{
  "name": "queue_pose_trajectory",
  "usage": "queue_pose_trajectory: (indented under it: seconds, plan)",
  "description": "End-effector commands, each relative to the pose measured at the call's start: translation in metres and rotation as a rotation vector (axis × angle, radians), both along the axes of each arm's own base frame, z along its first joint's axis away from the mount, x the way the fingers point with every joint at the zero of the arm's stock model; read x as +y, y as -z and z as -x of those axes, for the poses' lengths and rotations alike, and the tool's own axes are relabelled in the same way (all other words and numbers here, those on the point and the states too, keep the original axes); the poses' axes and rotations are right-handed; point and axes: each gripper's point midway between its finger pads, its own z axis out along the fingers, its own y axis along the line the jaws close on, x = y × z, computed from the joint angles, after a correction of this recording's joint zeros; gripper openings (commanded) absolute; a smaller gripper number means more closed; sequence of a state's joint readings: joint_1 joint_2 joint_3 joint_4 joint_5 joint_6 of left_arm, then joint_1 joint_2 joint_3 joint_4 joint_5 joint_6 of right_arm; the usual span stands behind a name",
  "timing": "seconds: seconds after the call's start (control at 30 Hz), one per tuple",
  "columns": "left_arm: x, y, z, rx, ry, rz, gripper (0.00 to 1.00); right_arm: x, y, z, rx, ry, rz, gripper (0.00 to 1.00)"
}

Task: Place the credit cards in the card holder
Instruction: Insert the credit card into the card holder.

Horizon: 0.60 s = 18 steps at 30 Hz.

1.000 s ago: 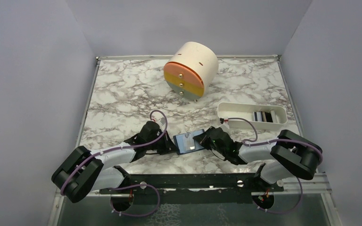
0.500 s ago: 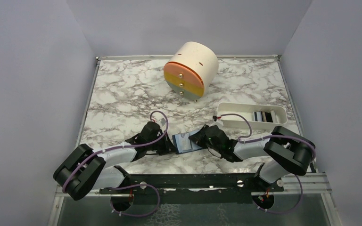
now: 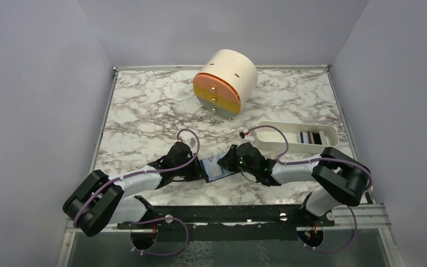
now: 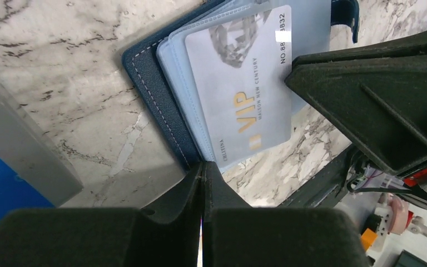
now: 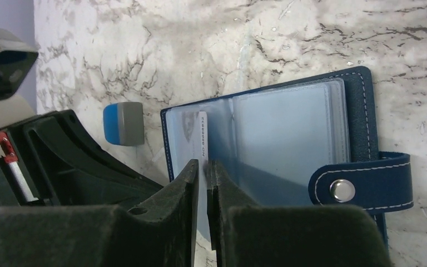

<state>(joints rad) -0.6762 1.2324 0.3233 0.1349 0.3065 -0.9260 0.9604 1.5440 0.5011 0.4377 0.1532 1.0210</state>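
The card holder (image 3: 213,168) lies open on the marble between both grippers, its navy cover (image 4: 154,94) and snap tab (image 5: 361,186) showing. A pale credit card (image 4: 239,89) marked VIP lies on its blue-grey pages. My right gripper (image 5: 203,167) stands over the wallet's left page. Its jaws are parted by a narrow gap, and the card's edge (image 5: 202,136) runs between them. My left gripper (image 4: 203,167) is shut, its tips against the wallet's near edge. More credit cards (image 3: 310,137) lie in the white tray. In the top view, the left gripper (image 3: 202,171) and right gripper (image 3: 226,165) flank the wallet.
A small blue block (image 5: 123,123) sits on the marble just beside the wallet. The white oblong tray (image 3: 278,133) stands to the right. A round white drawer unit (image 3: 225,83) stands at the back centre. Grey walls enclose the table.
My right arm has slid left over the wallet, and its jaws have parted slightly around the card. The left gripper has stayed at the wallet's edge.
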Motion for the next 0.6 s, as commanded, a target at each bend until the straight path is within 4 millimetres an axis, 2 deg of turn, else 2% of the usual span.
queue_pose_trajectory:
  seconds: [0.0,0.07,0.13,0.27,0.4,0.57]
  plan:
    - [0.005,-0.001,-0.009,-0.056,-0.003,-0.053,0.05,-0.001,0.003,0.006,-0.031,-0.084,0.083,0.15]
    - [0.005,-0.002,-0.01,-0.057,-0.003,-0.055,0.06,-0.005,0.002,0.005,-0.036,-0.09,0.126,0.19]
    - [0.005,-0.004,-0.01,-0.062,0.0,-0.056,0.1,-0.003,-0.009,0.001,-0.068,-0.11,0.162,0.24]
    - [0.006,-0.015,-0.013,-0.092,0.002,-0.054,0.25,-0.014,-0.025,-0.011,-0.129,-0.119,0.292,0.33]
    - [0.006,-0.036,-0.018,-0.15,0.009,-0.051,0.41,-0.027,-0.056,-0.027,-0.215,-0.102,0.402,0.4]
    - [0.009,-0.071,-0.029,-0.255,0.016,-0.061,0.61,-0.056,-0.101,-0.054,-0.324,-0.034,0.576,0.53]
